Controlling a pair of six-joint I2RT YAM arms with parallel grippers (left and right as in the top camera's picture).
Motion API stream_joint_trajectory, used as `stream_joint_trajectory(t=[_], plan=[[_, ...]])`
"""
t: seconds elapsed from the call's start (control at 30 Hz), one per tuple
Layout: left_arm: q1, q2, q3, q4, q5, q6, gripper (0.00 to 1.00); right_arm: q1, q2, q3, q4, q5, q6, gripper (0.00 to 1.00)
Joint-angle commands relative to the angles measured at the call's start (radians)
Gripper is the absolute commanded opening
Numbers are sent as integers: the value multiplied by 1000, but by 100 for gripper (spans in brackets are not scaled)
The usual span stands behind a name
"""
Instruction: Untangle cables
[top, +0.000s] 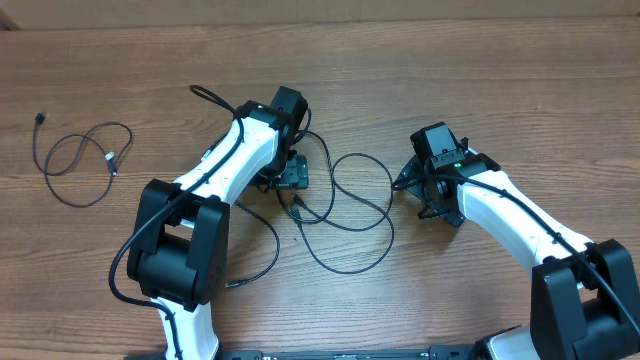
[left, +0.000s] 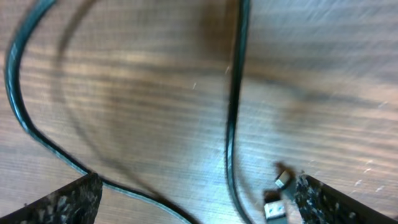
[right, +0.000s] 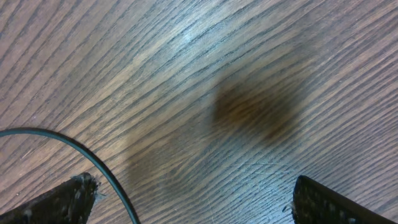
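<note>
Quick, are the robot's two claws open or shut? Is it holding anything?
Left gripper: open, holding nothing; a cable lies loose between its fingers.
Right gripper: open, holding nothing.

The desk (top: 400, 60) is mid-brown wood with fine, darker grain lines. The left arm (top: 230, 160) is white with black joints, as is the right arm (top: 510, 205) to its right, which carries a small green spot (top: 452, 153) near its wrist. The cables (top: 350, 215) just right of the left arm and the lone cable loop (top: 80, 160) well to its left are black, the former showing silvery plug ends (left: 275, 210). The fingers (left: 62, 202) of the left tool (left: 198, 186) and of the right tool (right: 193, 186) are black, flecked with pale grey specks.
</note>
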Motion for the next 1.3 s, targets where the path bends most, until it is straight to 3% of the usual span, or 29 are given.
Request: stream_joint_trajectory(t=[0.0, 0.17, 0.43, 0.77, 1.27], plan=[[7, 7, -31, -5, 16, -55, 99, -3, -15, -6, 5, -2, 8, 100], [12, 8, -114, 16, -25, -239, 100, -3, -15, -6, 5, -2, 8, 100], [13, 8, -147, 49, -71, -266, 100, -3, -15, -5, 5, -2, 8, 100], [13, 8, -179, 56, -102, -484, 100, -3, -15, -5, 5, -2, 8, 100], [31, 8, -270, 145, -103, -496, 100, -3, -15, -5, 5, -2, 8, 100]])
